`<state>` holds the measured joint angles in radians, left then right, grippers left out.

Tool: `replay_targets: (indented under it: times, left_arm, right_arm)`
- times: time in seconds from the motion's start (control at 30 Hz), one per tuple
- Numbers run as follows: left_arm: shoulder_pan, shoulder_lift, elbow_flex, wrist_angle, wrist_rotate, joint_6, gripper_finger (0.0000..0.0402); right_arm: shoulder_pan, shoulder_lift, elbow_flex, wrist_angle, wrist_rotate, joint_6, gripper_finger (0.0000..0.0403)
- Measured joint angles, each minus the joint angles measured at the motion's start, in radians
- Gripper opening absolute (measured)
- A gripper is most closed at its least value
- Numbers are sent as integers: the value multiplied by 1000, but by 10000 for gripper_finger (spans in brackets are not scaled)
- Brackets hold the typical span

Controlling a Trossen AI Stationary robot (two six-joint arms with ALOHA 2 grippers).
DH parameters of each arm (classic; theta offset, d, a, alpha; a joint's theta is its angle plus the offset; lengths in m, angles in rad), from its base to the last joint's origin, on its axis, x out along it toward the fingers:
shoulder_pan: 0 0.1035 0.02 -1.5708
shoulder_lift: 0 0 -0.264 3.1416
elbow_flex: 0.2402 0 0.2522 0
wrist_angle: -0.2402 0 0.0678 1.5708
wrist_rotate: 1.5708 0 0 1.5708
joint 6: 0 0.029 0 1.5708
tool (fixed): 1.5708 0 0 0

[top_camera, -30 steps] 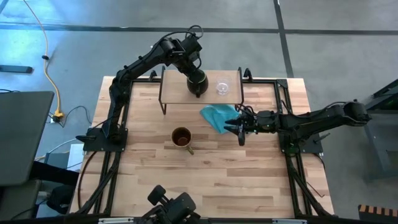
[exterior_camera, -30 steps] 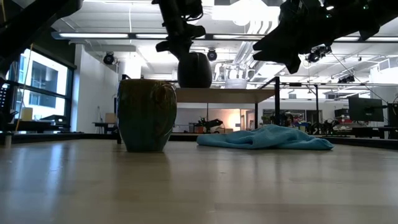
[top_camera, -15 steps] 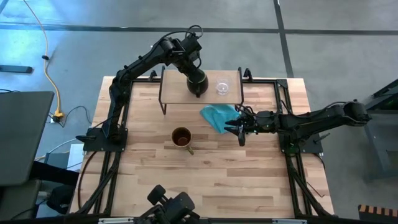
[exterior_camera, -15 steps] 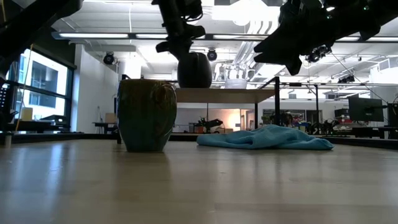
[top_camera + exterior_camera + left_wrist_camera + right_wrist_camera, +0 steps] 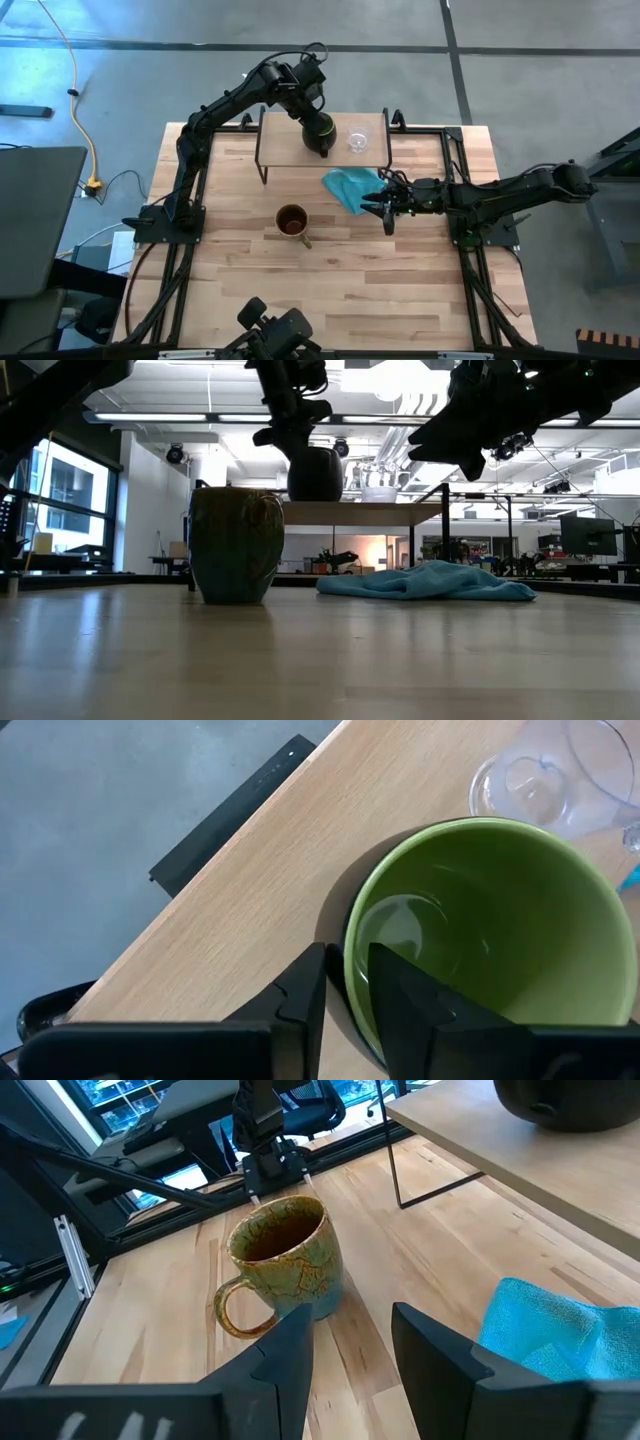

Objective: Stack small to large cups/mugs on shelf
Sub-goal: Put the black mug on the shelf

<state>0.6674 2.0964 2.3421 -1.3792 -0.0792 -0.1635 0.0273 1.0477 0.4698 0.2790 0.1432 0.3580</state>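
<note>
Shelf [image 5: 285,146] bearing empty dark mug [image 5: 319,137], empty glass cup [image 5: 357,139]

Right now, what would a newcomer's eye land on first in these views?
The left tool straddling the rim of the dark mug with the green inside, which stands on the shelf beside the small clear glass cup. Next, the tan-brown handled mug alone mid-table, with a blue cloth near the open right tool.
</note>
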Motion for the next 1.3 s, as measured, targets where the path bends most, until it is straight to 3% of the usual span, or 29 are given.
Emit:
replay_targets:
  times: [0.7, 1.3]
  left_arm:
    - [0, 0, 0, 15, -3, 59, 69]
    - [0, -2, 0, 22, -4, 205, 69]
  right_arm:
    - [0, 0, 0, -4, -3, 0, 128]
    - [0, 0, 0, -13, 3, -1, 128]
